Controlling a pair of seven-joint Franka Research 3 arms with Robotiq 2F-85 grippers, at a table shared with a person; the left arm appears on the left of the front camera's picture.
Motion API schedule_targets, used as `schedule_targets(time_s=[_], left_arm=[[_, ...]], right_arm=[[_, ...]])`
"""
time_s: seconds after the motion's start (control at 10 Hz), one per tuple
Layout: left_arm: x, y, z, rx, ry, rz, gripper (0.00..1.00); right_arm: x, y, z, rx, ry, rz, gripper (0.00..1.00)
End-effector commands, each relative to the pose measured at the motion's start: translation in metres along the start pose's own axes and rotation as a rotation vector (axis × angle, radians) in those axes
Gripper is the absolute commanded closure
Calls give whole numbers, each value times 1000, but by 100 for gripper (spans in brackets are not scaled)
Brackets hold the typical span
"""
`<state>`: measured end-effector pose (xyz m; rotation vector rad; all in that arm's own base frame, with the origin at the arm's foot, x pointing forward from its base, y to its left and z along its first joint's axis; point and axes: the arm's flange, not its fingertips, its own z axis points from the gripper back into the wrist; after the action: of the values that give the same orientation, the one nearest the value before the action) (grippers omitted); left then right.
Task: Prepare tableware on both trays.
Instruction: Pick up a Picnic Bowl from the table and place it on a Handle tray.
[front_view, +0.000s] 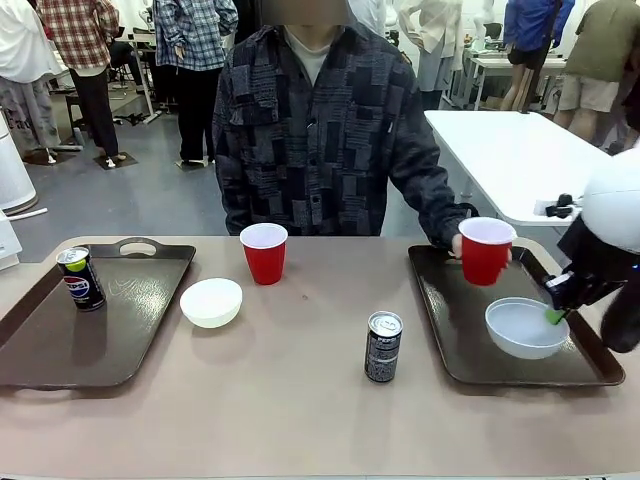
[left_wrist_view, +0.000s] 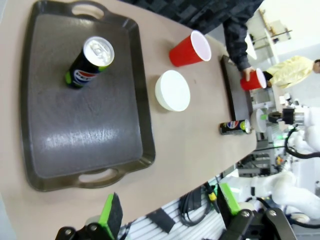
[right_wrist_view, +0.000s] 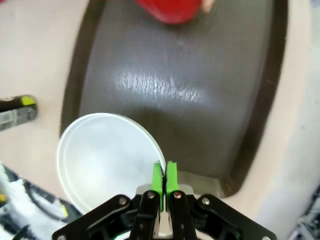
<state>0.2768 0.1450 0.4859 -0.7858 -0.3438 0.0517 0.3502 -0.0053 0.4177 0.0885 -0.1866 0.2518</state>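
Note:
My right gripper is shut on the right rim of a white bowl, which hangs above the right tray. The person's hand holds a red cup at that tray's far end. A black Pepsi can stands on the left tray. Between the trays, on the table, are a second white bowl, a second red cup and a black Pepsi can. My left gripper hangs open, high over the table's near edge.
The person stands at the far side of the tan table. A white table stands behind at the right. Bare tabletop lies along the near edge, in front of the trays.

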Motion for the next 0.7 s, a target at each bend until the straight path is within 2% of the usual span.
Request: schedule_targets(time_s=[0.0, 0.4, 0.6], left_arm=[[0, 1, 0, -6, -5, -3, 0], [0, 1, 0, -6, -5, -3, 0], [0, 1, 0, -6, -5, -3, 0]], right_arm=[[-41, 0, -9, 25, -20, -20, 96], [-20, 0, -32, 11, 32, -29, 96], [-3, 3, -42, -49, -6, -42, 96]])
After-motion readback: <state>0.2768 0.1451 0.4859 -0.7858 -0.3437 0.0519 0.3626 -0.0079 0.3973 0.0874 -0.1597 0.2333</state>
